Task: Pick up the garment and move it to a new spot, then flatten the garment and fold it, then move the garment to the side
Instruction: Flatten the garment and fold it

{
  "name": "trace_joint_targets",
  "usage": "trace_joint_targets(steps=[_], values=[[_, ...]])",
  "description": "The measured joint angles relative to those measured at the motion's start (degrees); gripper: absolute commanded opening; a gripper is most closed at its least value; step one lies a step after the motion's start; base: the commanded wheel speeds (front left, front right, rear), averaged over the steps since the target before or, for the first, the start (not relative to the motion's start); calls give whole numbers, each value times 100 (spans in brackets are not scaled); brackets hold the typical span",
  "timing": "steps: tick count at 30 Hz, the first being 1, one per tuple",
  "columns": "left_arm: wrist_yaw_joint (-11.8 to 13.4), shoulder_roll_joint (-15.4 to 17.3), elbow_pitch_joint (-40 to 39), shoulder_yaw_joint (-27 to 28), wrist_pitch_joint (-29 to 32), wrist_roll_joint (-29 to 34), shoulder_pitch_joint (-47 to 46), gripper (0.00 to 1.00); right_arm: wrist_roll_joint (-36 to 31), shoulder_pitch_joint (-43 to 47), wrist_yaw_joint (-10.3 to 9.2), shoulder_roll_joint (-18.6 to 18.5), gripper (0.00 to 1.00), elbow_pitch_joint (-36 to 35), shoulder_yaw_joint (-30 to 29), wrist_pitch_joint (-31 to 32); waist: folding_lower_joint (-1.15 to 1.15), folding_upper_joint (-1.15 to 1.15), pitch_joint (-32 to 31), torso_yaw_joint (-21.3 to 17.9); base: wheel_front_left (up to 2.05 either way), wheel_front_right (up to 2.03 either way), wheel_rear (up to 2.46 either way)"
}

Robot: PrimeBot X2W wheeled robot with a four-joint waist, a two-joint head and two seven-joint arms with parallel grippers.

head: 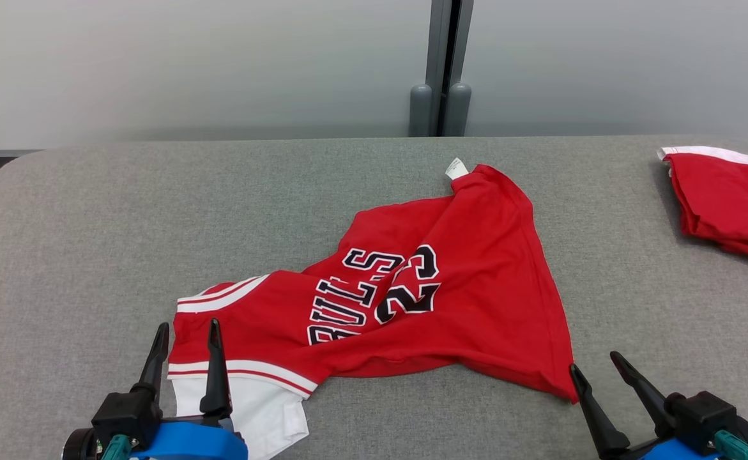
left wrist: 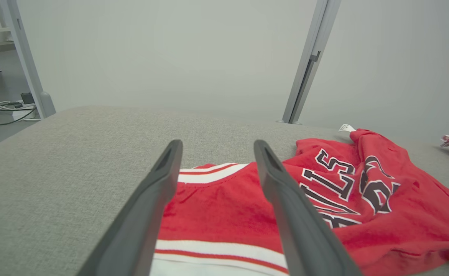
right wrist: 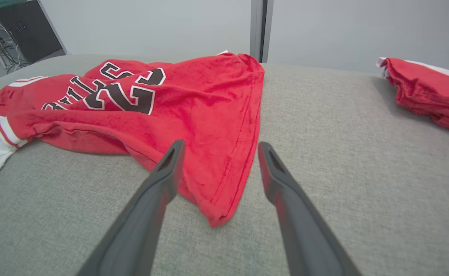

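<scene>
Status of work: the garment (head: pixel 450 281), a red jersey with black-and-white lettering, lies rumpled near the middle of the grey padded table (head: pixel 92 223). Its end with the white trim (head: pixel 246 369) is toward the robot's left, and a white label (head: pixel 456 168) shows at the far end. The cloth is doubled over itself through the lettering. Not flat, not folded.

Left gripper (head: pixel 188 324): fingers spread wide over the trimmed end, gripping nothing.

Right gripper (head: pixel 594 361): fingers likewise spread apart and holding nothing. The jersey's near right corner (right wrist: pixel 216 218) lies on the table at the gap between them. Neither finger touches it.

A second red garment (head: pixel 731 198) sits bundled at the table's far right, well apart from the work.

Assessment: the garment appears set down at its spot, so flattening is the step in hand.

Recommendation: each gripper should take the cloth at an outer edge, the right at the pointed corner and the left at the trimmed hem. The grip should be low enough to catch fabric without snagging the table covering. Both should draw outward and apart evenly, so the fold across the lettering opens rather than tightens.

Risk noted: pinching bunched layers at the left end would likely lock the crease in. The raised part near the label will probably need a separate pass.
</scene>
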Motion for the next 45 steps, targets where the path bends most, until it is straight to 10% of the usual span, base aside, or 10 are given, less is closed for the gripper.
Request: trace_joint_targets(steps=[18,34,45], values=[[-42,-1,-31,25,0,56,-4,100,-344,-1272,0,-129,100,277,-297,512,1,0,44,134,0,0,0],[-22,0,-30,-200,0,-49,-279,100,-367,-3324,0,-299,100,2156,102,2160,1,1,444,620,0,0,0],[-14,0,-52,-263,0,-99,-506,100,-263,-3525,0,-176,100,3293,256,2186,2,2,804,828,0,0,0]])
